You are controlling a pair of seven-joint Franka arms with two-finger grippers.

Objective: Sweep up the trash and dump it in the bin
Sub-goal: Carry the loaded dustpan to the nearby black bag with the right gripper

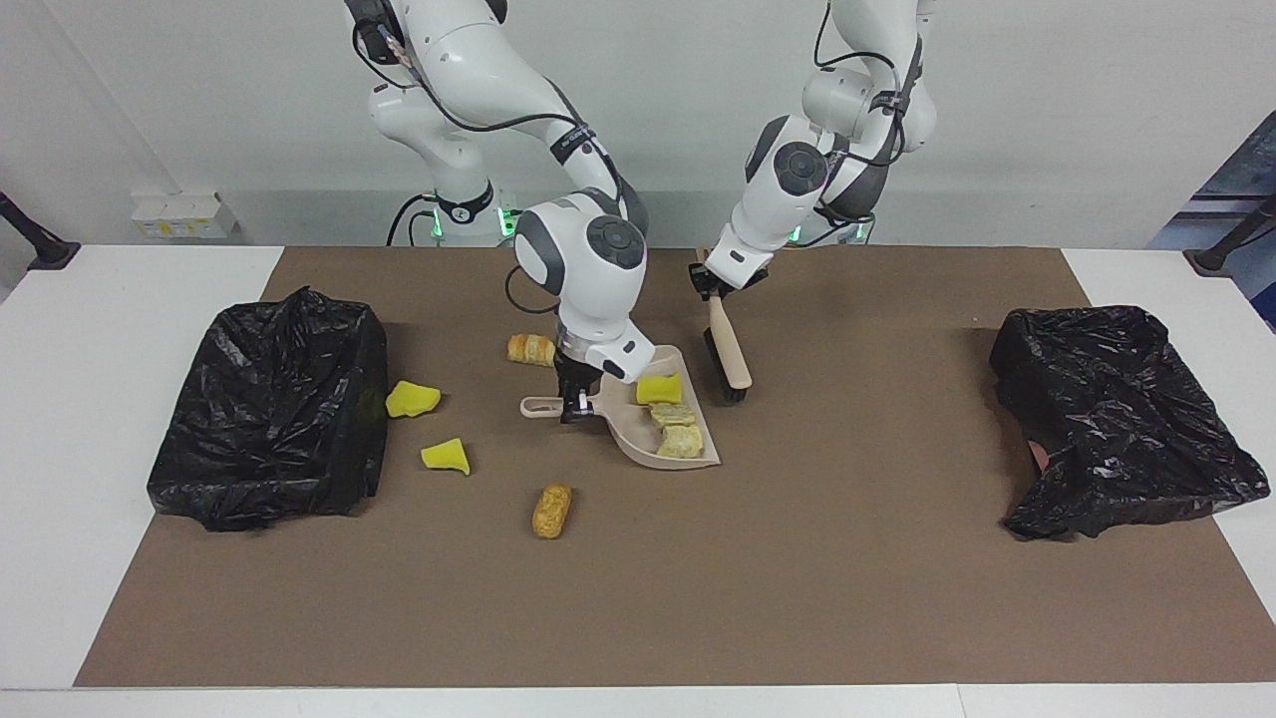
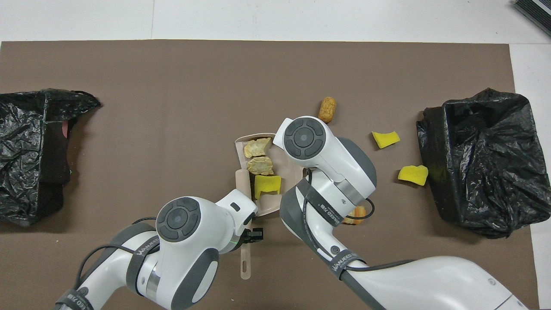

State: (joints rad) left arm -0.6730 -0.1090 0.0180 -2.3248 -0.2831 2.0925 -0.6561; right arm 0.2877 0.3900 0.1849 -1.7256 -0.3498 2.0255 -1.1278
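Gripping the dustpan (image 1: 666,439) handle in our right hand (image 1: 576,401) and the brush (image 1: 726,351) in our left hand (image 1: 714,283) — three trash pieces (image 1: 675,416) lie aboard.

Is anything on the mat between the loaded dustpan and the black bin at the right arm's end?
Yes: two yellow sponge chunks lie on the mat between the dustpan and that bin. Nothing taller is visible there.

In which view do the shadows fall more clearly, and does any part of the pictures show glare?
Facing view: soft shadows lie beside the dustpan and the brush; the bin bag shows small shiny glints. Overhead view: the arms hide most shadows; the other bin bag glints too.
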